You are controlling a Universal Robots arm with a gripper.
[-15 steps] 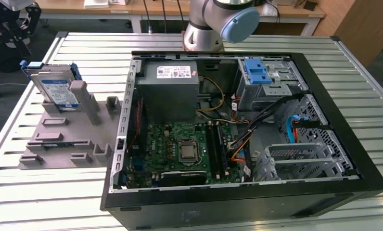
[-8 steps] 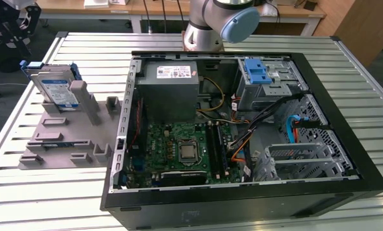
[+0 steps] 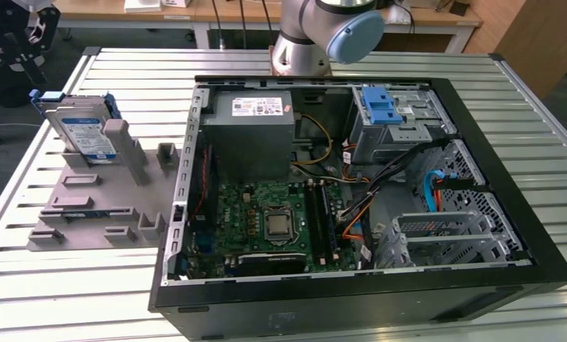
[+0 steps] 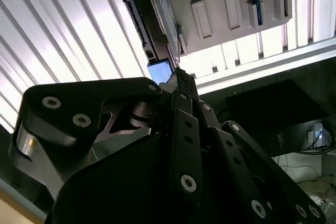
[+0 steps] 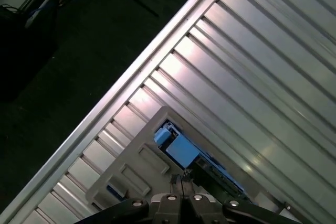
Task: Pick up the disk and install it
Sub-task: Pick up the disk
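Pincer (image 5: pixel 181 182): fingers pressed together, closed on nothing. In both wrist views the tips line up over one blue end of the disk (image 3: pixel 82 134).
Disk: not picked up. It's parked on its edge in a slot of the grey fixture (image 3: pixel 93 206), on the exterior view's left, outside the PC case (image 3: pixel 360 303).
Wrist views vs exterior: the wrist views catch the disk's thin edge and blue carrier corners. The exterior view gets the flat side with the blue-and-white label.
Fixture: sits on the slatted metal table (image 3: pixel 36 285), just beside the case.
Case: lying open, motherboard (image 3: pixel 264 214) in the near half. Behind it is a grey box (image 3: pixel 257 142) with a white sticker, and a blue ridged latch (image 3: pixel 380 107) sits on the drive cage at the back.
Writing: the print on the label and sticker is too small to make out.
Arm (image 3: pixel 317 28): base at the far table edge.
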